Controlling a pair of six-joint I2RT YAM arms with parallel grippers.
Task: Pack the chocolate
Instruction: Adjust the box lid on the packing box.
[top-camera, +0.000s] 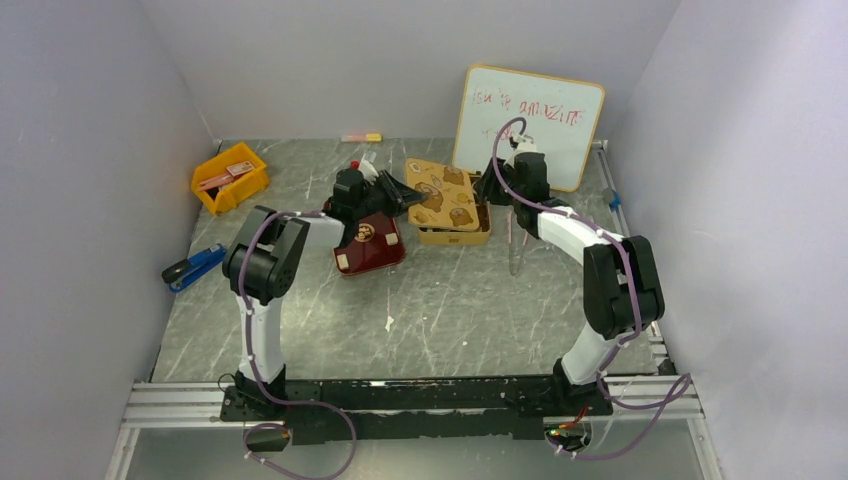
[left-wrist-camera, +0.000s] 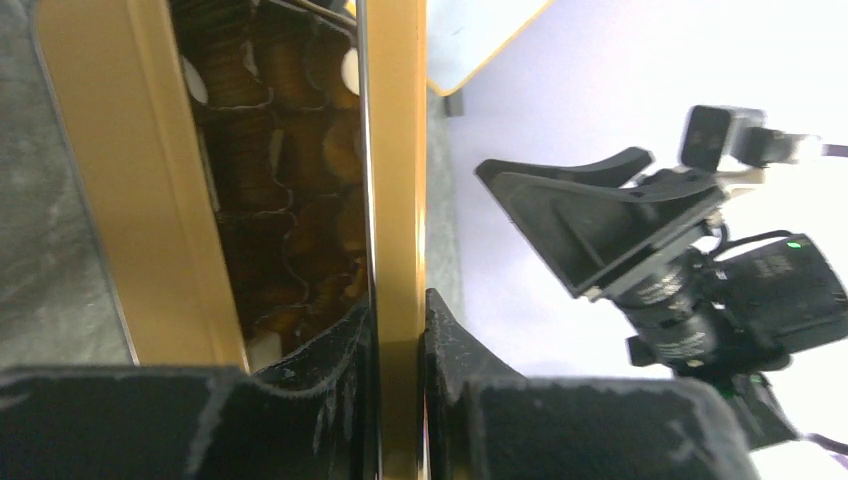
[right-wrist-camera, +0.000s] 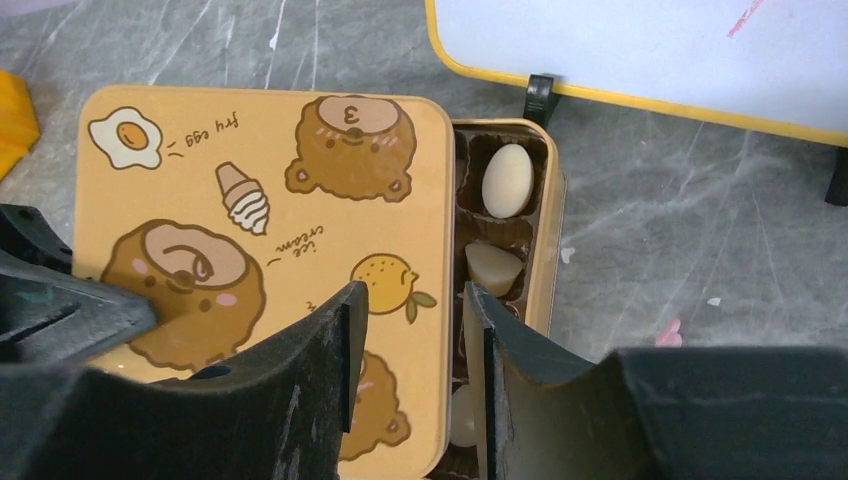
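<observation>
At the far middle of the worktop (top-camera: 450, 310), the left end effector (left-wrist-camera: 398, 305) is pinching the rim of the bear-printed lid (right-wrist-camera: 250, 200), with its two fingers narrowed right onto the thin gold edge. From the left wrist view, brown paper cups are showing under the lid, so the held side seems to be riding a little above the gold tin (right-wrist-camera: 553, 230); how far up, I cannot tell. Just to the near left, the dark red tray (top-camera: 375, 255) is sitting beside the tin.

The lid is lying shifted toward the left arm, covering most of the tin and leaving only the rightmost column open. The chocolate (right-wrist-camera: 507, 180) is sitting in that open column as pale pieces in brown cups, running in a line along the tin's right wall.

Further right, the right end effector (right-wrist-camera: 410, 320) is hovering with its jaws partly open and nothing between them, the gap lining up over the lid's right edge, with the exposed chocolate just beyond its right finger.

Judging by this, the coming move is turning on the lid's offset. It needs to travel rightward, away from the left arm and toward the right one, until its right edge is meeting the tin's right wall.
</observation>
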